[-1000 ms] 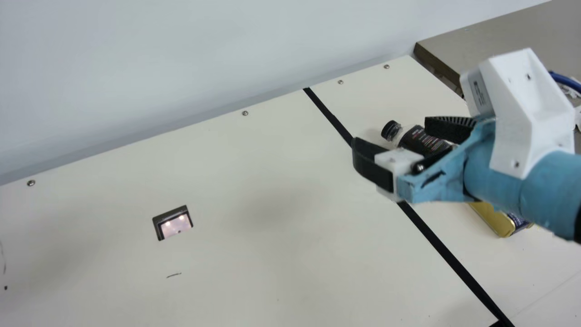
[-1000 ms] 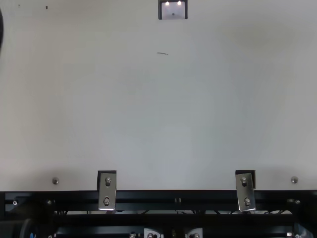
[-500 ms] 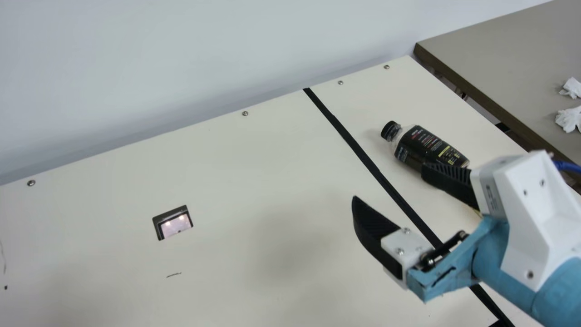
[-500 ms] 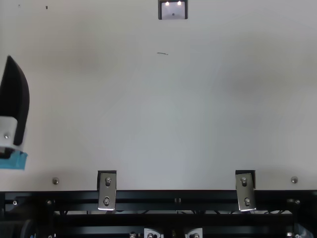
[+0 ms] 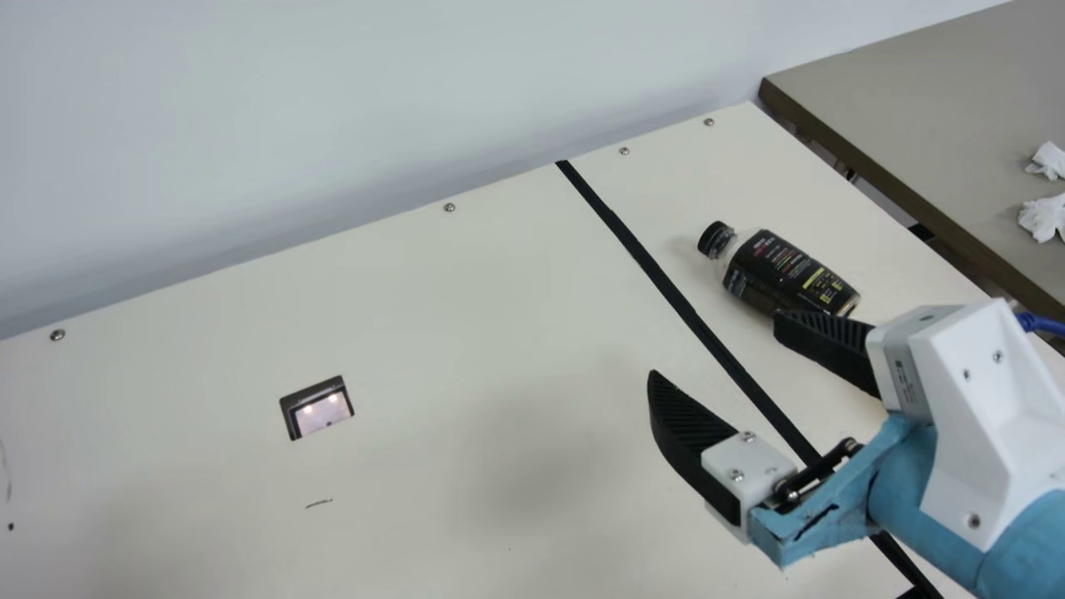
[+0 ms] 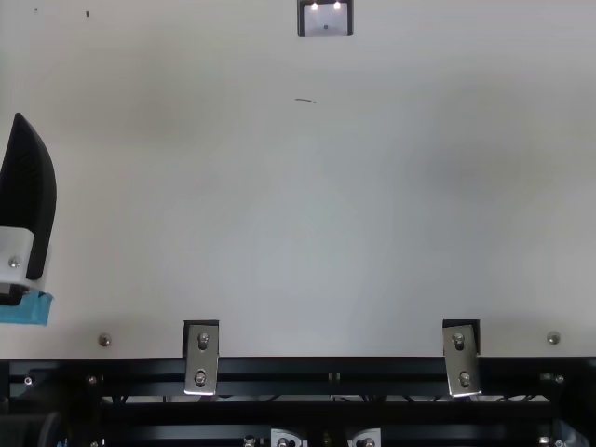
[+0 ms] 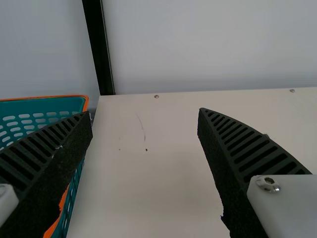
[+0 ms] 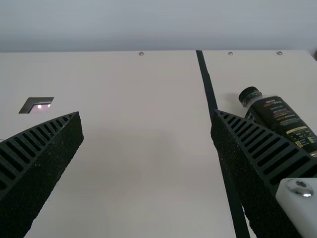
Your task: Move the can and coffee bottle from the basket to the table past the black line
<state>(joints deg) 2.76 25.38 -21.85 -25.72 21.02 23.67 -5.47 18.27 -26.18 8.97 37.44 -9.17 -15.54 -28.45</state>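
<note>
Main view: right pincer [image 5: 714, 345] has drawn back from the coffee bottle [image 5: 790, 270], which lies unmoved past the black line [image 5: 666, 287]. Gold can lay past it a second ago; presumably same now. Left pincer [image 7: 145, 113] withdrawn too. Both wide, holding nothing. Judgement: transfer done, arms retiring.

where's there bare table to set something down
Bare: between the square cutout and the black line; past the line, between the coffee bottle and far table edge. Crowded: around the bottle and my right hand.
</note>
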